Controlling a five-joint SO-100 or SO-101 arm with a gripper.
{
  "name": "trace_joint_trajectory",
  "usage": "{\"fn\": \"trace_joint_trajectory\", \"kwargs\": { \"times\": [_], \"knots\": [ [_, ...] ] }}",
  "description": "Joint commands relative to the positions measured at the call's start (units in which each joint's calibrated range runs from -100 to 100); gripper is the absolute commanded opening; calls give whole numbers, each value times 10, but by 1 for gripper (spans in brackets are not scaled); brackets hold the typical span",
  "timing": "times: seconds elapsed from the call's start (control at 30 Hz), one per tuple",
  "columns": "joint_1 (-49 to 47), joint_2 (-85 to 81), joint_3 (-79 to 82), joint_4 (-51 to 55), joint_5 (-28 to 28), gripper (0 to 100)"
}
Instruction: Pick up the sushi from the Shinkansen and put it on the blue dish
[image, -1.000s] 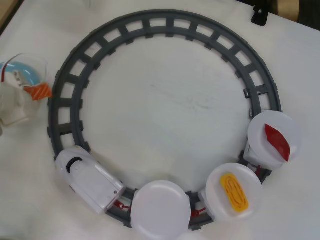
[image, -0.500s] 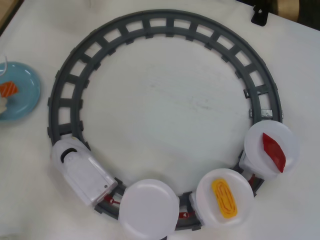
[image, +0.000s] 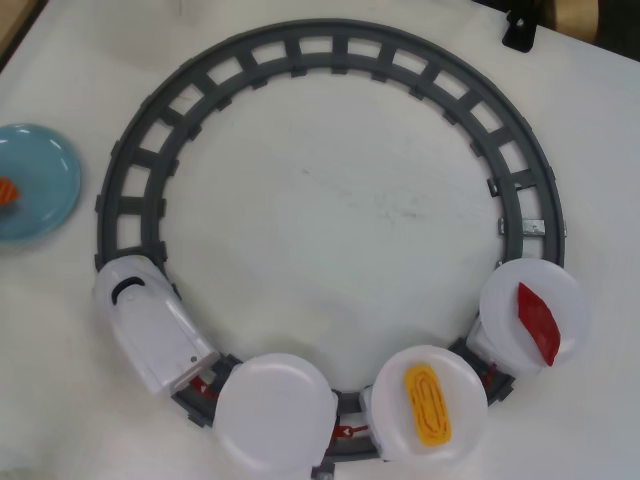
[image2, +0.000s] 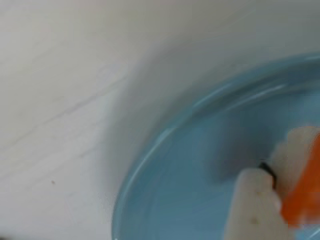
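Surface: white worktop (image: 330, 210), faintly marked, carrying a grey circular track (image: 330, 45).
Shinkansen: white train (image: 150, 325) at lower left of the overhead view, with three plate cars behind it; the first plate (image: 275, 412) is bare, the second holds a yellow piece (image: 428, 404), the third a dark red pointed piece (image: 538, 322).
Blue dish: at the left edge of the overhead view (image: 40, 185), cut off by the frame; its rim curves across the wrist view (image2: 165, 145).
Sushi: orange and white, over the blue dish; a sliver shows in the overhead view (image: 7, 190), more in the wrist view (image2: 302, 185), blurred.
Key relation: sushi lies right against the hand (image2: 270, 200), low over the dish's inner floor, well inside the rim; release looks like the step in hand.
Hand state: one pale finger (image2: 255, 210) touches the sushi; the other is out of frame, so clamped or apart cannot be told.
Hidden: arm absent from the overhead view; sushi's long axis and whether it rests on the dish are unclear.
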Motion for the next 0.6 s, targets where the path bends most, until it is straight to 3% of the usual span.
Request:
{"fn": "trace_joint_trajectory", "kwargs": {
  "times": [0.0,0.17,0.43,0.57],
  "knots": [
    [-3,-6,-30,1,0,20],
    [1,-6,-32,-1,1,25],
    [4,-113,-24,25,-8,24],
    [12,-241,85,-13,-36,15]
  ]
}}
